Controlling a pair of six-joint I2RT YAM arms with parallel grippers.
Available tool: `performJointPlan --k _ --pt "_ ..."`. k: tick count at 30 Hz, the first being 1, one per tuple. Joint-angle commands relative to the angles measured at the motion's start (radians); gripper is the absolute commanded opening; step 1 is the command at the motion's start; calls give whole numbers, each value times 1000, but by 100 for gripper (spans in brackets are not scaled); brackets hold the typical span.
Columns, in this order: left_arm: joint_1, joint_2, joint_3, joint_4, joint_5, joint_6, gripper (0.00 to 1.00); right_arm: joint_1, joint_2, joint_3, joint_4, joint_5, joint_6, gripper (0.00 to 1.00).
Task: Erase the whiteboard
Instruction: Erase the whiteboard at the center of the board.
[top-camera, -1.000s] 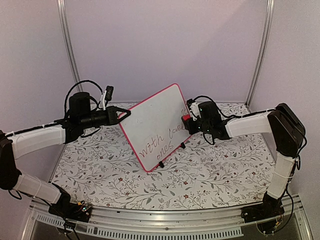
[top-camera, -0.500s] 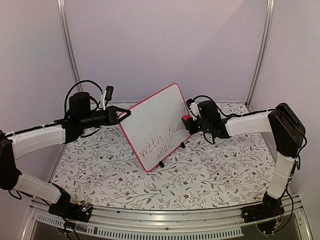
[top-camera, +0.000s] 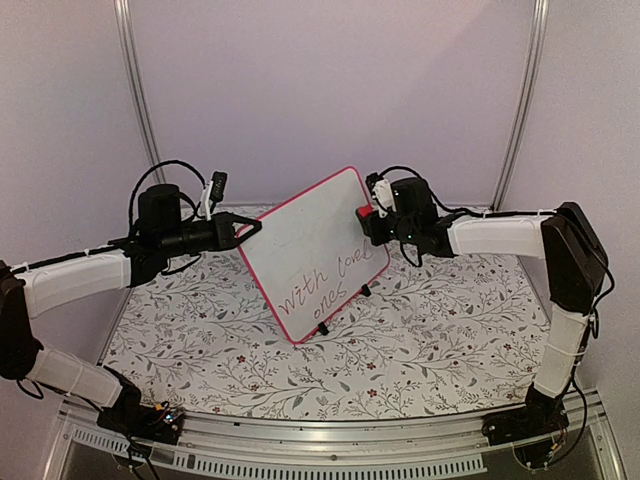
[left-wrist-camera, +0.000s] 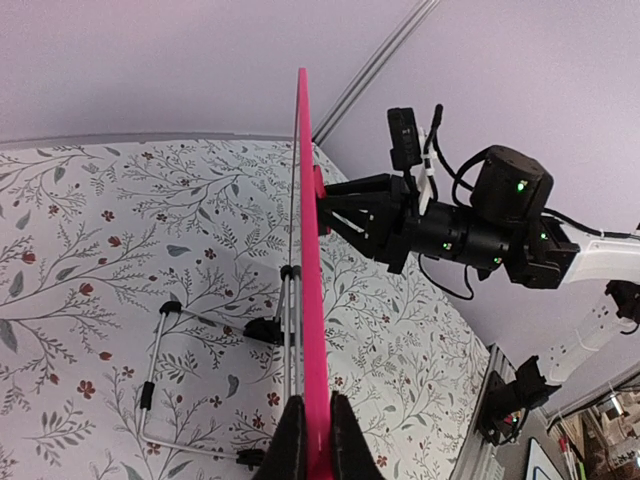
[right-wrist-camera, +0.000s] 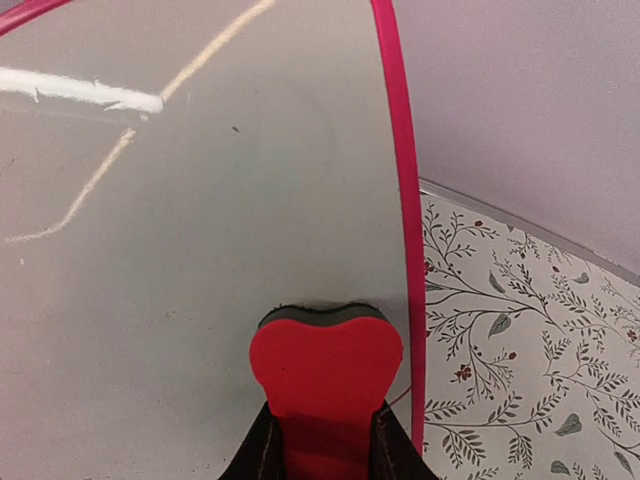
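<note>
Three handwritten words, "with loved ones", are left to wipe on the whiteboard (top-camera: 315, 250), all in its lower, nearer half. The upper half reads clean, apart from glare streaks in the right wrist view. So by my reckoning the job is partway along, with the whole written patch yet to be rubbed out.

The board stands around the middle of the flowery table (top-camera: 430, 340), turned at a slant, its small black feet (top-camera: 322, 328) down by the near corner and a wire stand (left-wrist-camera: 160, 385) behind it.

Over on the left, the left pincer (top-camera: 252, 228) is closed tight on the pink frame at the board's left edge, arm stretched out low and level across the table, bracing it.

On the right, the right pincer (top-camera: 366, 218) is clamped on a red heart-shaped eraser (right-wrist-camera: 325, 365), its grey pad pressed flat against the white face just inside the right frame, up near the far top corner. That arm reaches in from the right, forearm roughly level, wrist pointing at the board. The writing sits below and to the left of the eraser, so the next strokes would need to head down that way.
</note>
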Motion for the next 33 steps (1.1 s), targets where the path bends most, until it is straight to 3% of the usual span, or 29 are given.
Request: performJointPlan --k 1,33 --pt "-21 -36 0 46 122 -13 0 -1 34 36 -13 9 -17 23" --pt "-22 -35 -1 47 124 -15 0 -18 6 -204 77 -18 64 23"
